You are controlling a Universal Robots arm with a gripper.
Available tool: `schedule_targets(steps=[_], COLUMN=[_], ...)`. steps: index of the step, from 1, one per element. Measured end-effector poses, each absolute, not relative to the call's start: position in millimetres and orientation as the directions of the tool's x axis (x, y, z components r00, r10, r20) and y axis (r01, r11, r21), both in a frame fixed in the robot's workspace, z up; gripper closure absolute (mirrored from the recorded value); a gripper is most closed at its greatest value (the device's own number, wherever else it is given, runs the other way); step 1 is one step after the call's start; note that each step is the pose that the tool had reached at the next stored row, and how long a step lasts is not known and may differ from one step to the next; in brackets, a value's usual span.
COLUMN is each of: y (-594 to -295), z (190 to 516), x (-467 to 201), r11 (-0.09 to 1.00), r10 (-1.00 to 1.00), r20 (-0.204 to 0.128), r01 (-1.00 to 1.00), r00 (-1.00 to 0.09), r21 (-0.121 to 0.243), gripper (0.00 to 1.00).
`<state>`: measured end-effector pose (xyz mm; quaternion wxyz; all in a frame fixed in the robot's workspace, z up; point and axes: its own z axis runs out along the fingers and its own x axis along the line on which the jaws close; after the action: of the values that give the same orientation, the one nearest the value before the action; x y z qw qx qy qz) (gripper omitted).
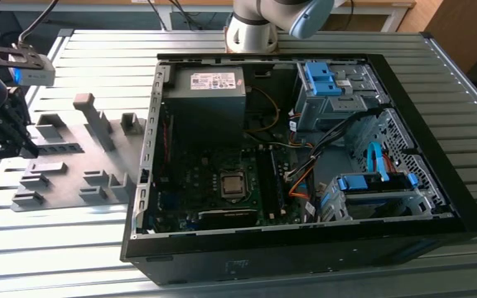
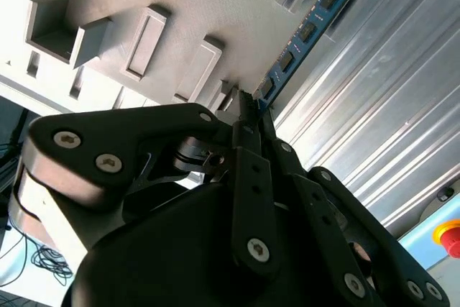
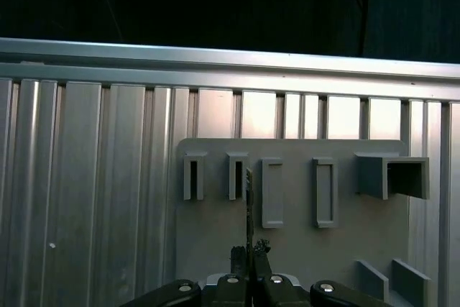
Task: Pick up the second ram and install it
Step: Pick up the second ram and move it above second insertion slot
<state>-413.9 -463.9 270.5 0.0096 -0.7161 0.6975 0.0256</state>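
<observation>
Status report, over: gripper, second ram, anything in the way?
Gripper shut on the thin blue-green second ram stick. Stick by the grey plastic fixture plate, away from the open black computer case. No obstruction seen around it.

1. The second ram (image 2: pixel 309 30): blue-green board, row of black chips.
2. The gripper (image 2: pixel 249 106): matt black, silver screws.
3. The fixture plate (image 1: pixel 64 186): plain grey.
4. The table (image 1: pixel 97 49): silver, ribbed stripes.
5. The computer case (image 1: pixel 305 264): black; its drive brackets (image 1: pixel 322 77): blue.
6. The stop button (image 2: pixel 449 234): red on yellow.
</observation>
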Motion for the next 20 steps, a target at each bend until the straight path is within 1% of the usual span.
schedule_targets(steps=[20], y=[-463.8], z=[277.4], x=[-413.9], r11=[-0.027], r10=[-0.998], r20=[-0.050], r01=[-0.999], r00=[0.026], r21=[0.022], gripper=[0.86])
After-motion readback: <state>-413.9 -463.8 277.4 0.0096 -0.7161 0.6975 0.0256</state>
